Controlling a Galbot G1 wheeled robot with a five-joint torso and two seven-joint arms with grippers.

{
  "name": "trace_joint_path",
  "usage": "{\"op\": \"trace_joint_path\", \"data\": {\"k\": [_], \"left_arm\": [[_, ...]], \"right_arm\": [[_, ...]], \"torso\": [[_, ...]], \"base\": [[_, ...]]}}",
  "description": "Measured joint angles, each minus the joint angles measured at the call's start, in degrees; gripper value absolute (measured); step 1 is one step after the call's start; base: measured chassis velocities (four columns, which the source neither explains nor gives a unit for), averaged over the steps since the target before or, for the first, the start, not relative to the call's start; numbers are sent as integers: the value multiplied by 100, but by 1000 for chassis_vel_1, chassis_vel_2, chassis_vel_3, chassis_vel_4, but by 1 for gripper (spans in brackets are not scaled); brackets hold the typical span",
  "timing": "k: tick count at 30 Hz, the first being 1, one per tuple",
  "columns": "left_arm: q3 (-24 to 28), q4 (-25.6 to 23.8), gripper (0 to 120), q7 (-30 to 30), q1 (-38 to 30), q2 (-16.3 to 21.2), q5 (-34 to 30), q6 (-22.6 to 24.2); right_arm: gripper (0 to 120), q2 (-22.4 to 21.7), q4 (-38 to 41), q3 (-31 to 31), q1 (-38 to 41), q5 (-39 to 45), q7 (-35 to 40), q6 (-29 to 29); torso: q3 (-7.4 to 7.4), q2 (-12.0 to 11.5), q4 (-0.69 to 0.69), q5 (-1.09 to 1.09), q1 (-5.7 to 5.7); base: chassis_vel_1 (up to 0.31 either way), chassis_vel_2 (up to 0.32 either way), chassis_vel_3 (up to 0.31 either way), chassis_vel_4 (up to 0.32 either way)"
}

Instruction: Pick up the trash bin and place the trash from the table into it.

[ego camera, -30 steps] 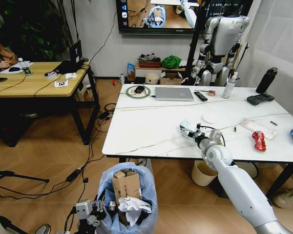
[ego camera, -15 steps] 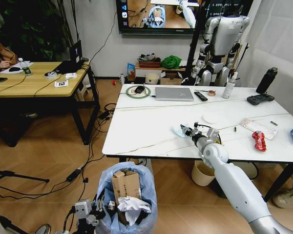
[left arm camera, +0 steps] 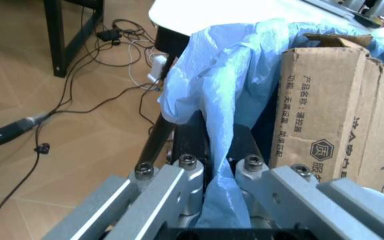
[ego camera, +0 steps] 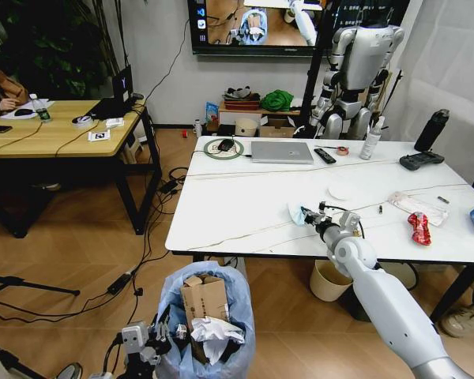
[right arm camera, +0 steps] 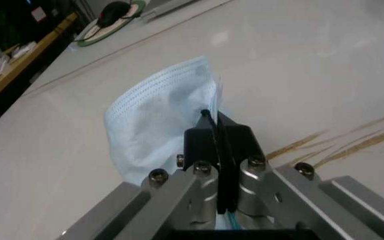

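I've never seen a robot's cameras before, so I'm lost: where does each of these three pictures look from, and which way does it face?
Head view: from the robot's head, forward and down over the white table; both arms show.
Left wrist view: on the left arm, looking along the left gripper, shut on the trash bin's blue bag.
Right wrist view: on the right arm, looking along the right gripper, shut on a blue face mask on the table.
Shared: head and left wrist views both show the cardboard box in the bin.

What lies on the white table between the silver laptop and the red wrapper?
In the head view, between the closed silver laptop and the crumpled red wrapper lies a flat white round disc on the white marble-veined table.
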Motion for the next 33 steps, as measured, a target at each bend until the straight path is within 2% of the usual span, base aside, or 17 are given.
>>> {"op": "trace_joint_path", "data": {"k": [7,13,14,18,19,23,30,33], "left_arm": [[29,31,1,-18,-9,47,-4,23],[43,72,1,-32,-7,87,-35,33],[43,72,1,-32,-7,87,-35,33],[21,57,1,-32,16,93,-37,49],[21,57,1,-32,16,93,-37,49],[9,12,1,-32,33,89,-37,69],[-63,-41,1,-33,31,62,-78,100],[-78,-65,1,-32,34,55,-81,101]], "right_arm": [[0,-343,864,46,-288,246,34,-19],[0,-838,2288,-199,-937,465,-233,339],[0,-838,2288,-199,-937,465,-233,339],[0,-991,3165,-628,-1274,519,-367,573],[0,-991,3165,-628,-1274,519,-367,573],[0,-1092,3892,-1412,-1373,525,-520,830],[0,-1312,4196,-2524,-1370,239,-1120,1189],[0,-1353,4183,-2717,-1376,140,-1300,1237]], "torso": [[0,0,0,-1,0],[-1,0,0,-1,0],[-1,0,0,-1,0],[-1,0,0,-1,0],[-1,0,0,-1,0],[-1,1,1,-2,0],[-1,0,1,-1,0],[-1,0,1,-1,0]], "base": [[0,0,0,0],[0,0,0,0],[0,0,0,0],[0,0,0,0],[0,0,0,0],[0,0,0,0],[0,0,0,0],[0,0,0,0]]}}
